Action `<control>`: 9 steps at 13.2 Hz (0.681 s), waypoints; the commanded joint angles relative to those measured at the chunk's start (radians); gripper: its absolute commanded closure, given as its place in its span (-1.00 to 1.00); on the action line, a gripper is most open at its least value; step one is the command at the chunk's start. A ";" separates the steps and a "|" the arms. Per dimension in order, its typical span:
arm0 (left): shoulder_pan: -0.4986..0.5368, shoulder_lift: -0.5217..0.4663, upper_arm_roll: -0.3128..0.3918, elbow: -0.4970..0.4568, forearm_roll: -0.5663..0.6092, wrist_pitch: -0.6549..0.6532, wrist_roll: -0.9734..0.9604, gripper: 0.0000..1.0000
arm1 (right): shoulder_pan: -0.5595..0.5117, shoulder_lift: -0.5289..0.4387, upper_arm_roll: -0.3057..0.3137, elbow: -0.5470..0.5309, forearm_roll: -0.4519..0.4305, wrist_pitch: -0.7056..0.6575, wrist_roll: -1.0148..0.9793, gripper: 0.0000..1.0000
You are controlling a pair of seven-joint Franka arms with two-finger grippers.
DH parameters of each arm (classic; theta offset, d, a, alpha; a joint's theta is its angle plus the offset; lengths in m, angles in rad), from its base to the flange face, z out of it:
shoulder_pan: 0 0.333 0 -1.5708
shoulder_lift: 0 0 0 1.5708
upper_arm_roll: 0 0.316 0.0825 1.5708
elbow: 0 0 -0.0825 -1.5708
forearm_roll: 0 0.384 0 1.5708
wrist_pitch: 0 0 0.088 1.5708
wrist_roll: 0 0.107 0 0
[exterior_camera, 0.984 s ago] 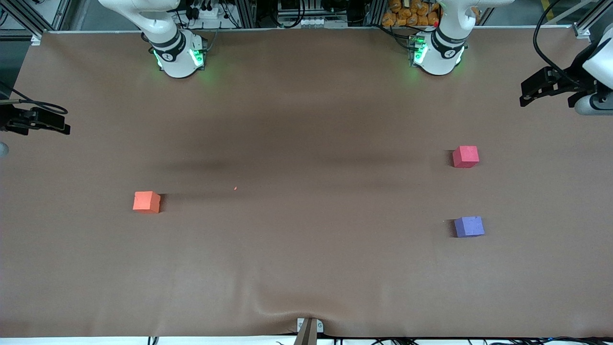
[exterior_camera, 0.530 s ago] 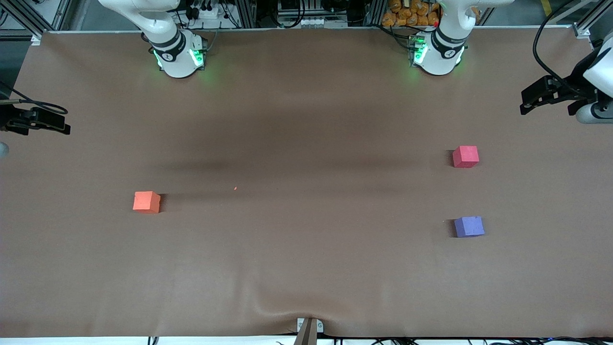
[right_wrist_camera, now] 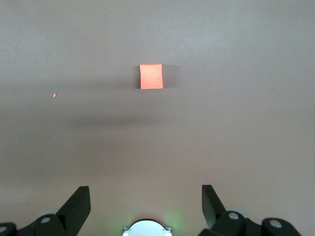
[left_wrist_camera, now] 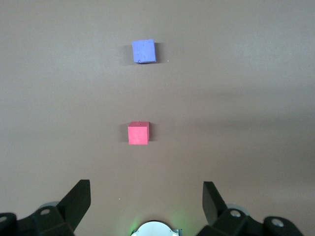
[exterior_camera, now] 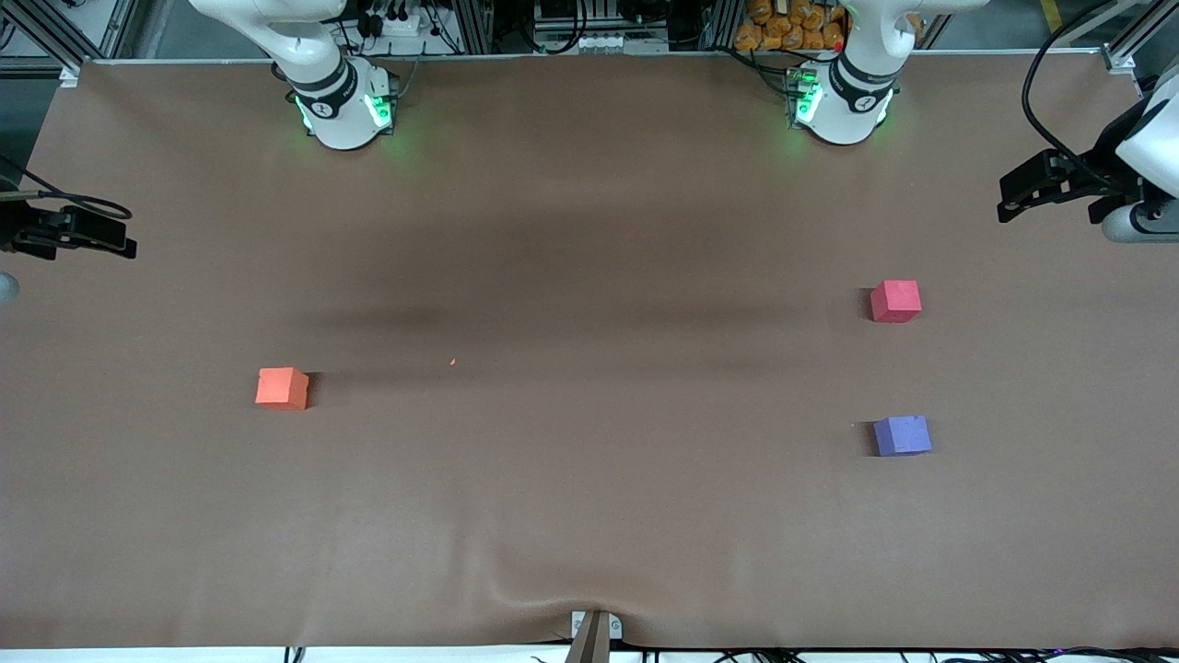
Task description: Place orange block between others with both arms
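The orange block (exterior_camera: 282, 388) (right_wrist_camera: 151, 76) lies alone on the brown table cover toward the right arm's end. The others sit toward the left arm's end: a red-pink cube (exterior_camera: 895, 301) (left_wrist_camera: 138, 133) and, nearer the front camera, a purple-blue cube (exterior_camera: 903, 436) (left_wrist_camera: 143, 51), with a gap between them. My left gripper (exterior_camera: 1013, 193) (left_wrist_camera: 145, 191) hangs open and empty high over its end of the table. At the other end, my right gripper (exterior_camera: 120, 241) (right_wrist_camera: 145, 194) hovers open and empty, well apart from the orange block.
Both arm bases (exterior_camera: 345, 106) (exterior_camera: 843, 101) glow green along the table's edge farthest from the front camera. A tiny orange speck (exterior_camera: 452, 362) lies mid-table. The cover puckers (exterior_camera: 543, 589) by a bracket (exterior_camera: 594, 631) at the edge nearest the camera.
The left arm's hand has drifted slightly lower in the front view. The right arm and all three cubes are as before.
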 commanded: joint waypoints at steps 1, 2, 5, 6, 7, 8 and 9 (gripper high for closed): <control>-0.002 -0.004 0.001 -0.001 -0.001 0.007 0.001 -1.00 | 0.004 -0.016 -0.002 -0.002 0.012 -0.012 0.007 -1.00; -0.001 -0.003 0.001 -0.007 -0.001 0.007 0.001 -1.00 | 0.004 -0.016 -0.002 -0.002 0.012 -0.012 0.007 -1.00; 0.005 -0.002 0.001 -0.016 0.000 0.007 0.001 -1.00 | 0.004 -0.016 -0.001 -0.004 0.012 -0.013 0.009 -1.00; 0.005 -0.002 0.001 -0.019 0.000 0.007 0.001 -1.00 | 0.007 -0.016 -0.001 -0.004 0.012 -0.015 0.014 -1.00; 0.005 -0.002 0.001 -0.022 -0.001 0.007 0.001 -1.00 | 0.011 -0.016 0.001 -0.004 0.010 -0.013 0.014 -1.00; 0.004 -0.001 0.001 -0.024 -0.001 0.007 0.001 -1.00 | 0.011 -0.016 0.001 -0.004 0.010 -0.013 0.011 -1.00; 0.005 -0.001 0.001 -0.024 -0.001 0.007 -0.001 -1.00 | 0.011 -0.016 0.001 -0.004 0.010 -0.015 0.009 -1.00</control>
